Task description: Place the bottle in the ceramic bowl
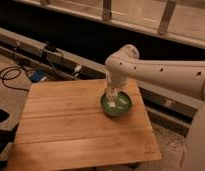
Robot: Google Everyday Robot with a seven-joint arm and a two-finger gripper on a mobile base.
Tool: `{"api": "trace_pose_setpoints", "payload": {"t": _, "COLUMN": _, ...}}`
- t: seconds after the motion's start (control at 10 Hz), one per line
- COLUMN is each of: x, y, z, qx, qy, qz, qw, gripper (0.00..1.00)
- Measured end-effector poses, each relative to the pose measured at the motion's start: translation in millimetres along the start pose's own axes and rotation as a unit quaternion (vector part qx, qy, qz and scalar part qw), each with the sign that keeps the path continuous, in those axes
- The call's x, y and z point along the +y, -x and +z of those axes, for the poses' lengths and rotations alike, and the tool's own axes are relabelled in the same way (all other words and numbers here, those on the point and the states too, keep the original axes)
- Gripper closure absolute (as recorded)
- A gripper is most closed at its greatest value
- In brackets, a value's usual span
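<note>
The green ceramic bowl [116,104] sits near the right edge of the wooden table [71,125]. My gripper [113,96] hangs straight down over the bowl's left half, well above its rim. A small whitish shape at the gripper's tip may be the bottle [112,104]. I cannot tell whether the gripper holds it.
The white arm [161,72] reaches in from the right over the table's far right corner. Cables and a power strip [51,50] lie on the floor behind the table's left side. A dark wall ledge runs along the back.
</note>
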Motion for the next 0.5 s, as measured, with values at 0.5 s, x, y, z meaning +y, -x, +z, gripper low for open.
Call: {"api": "trace_pose_setpoints", "payload": {"t": 0.5, "x": -25.0, "y": 16.9, "z": 51.3, "qx": 0.061, "qy": -0.041, "qz": 0.004, "qw": 0.9973, "gripper": 1.0}}
